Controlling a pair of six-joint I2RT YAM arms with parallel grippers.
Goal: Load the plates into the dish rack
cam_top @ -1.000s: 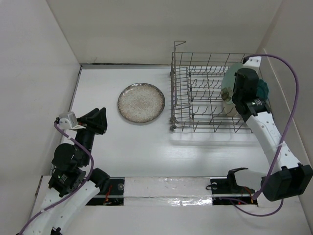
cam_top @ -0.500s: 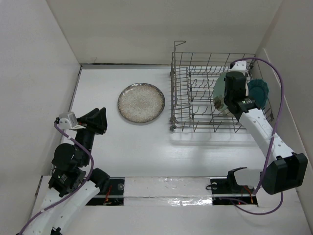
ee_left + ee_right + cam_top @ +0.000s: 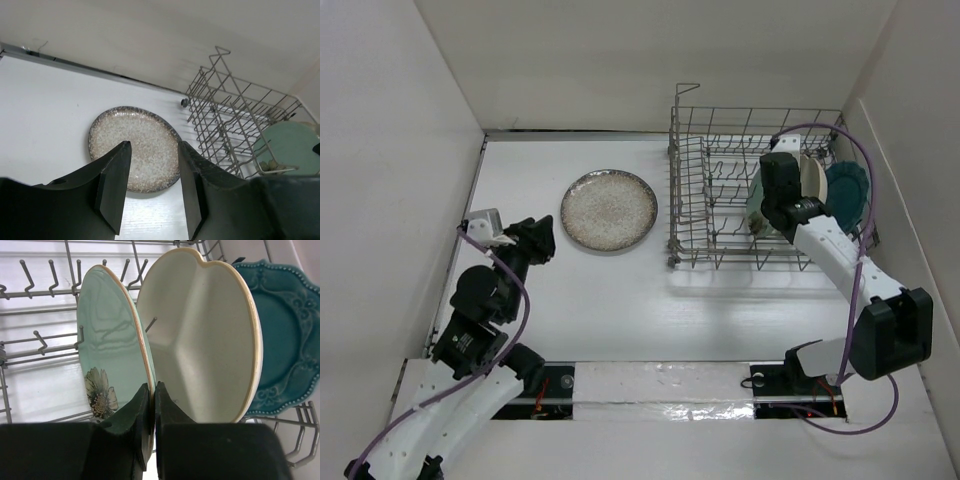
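Observation:
My right gripper (image 3: 152, 390) is shut on the rim of the pale mint green plate (image 3: 107, 360) with a flower, holding it upright among the tines of the grey wire dish rack (image 3: 710, 190). The cream divided plate (image 3: 200, 340) stands right beside it, and the dark teal scalloped plate (image 3: 280, 335) stands behind that at the rack's right end. The speckled beige-brown plate (image 3: 608, 210) lies flat on the table left of the rack. My left gripper (image 3: 152, 165) is open and empty, above the table to the left of the speckled plate (image 3: 135, 147).
White walls enclose the table at the back and both sides. The rack's tall wire side (image 3: 678, 170) stands between the speckled plate and the loaded plates. The left part of the rack (image 3: 40, 330) holds only bare tines.
My right gripper has carried the mint plate leftward and down into the rack beside the cream plate. My left arm has shifted right, toward the speckled plate.

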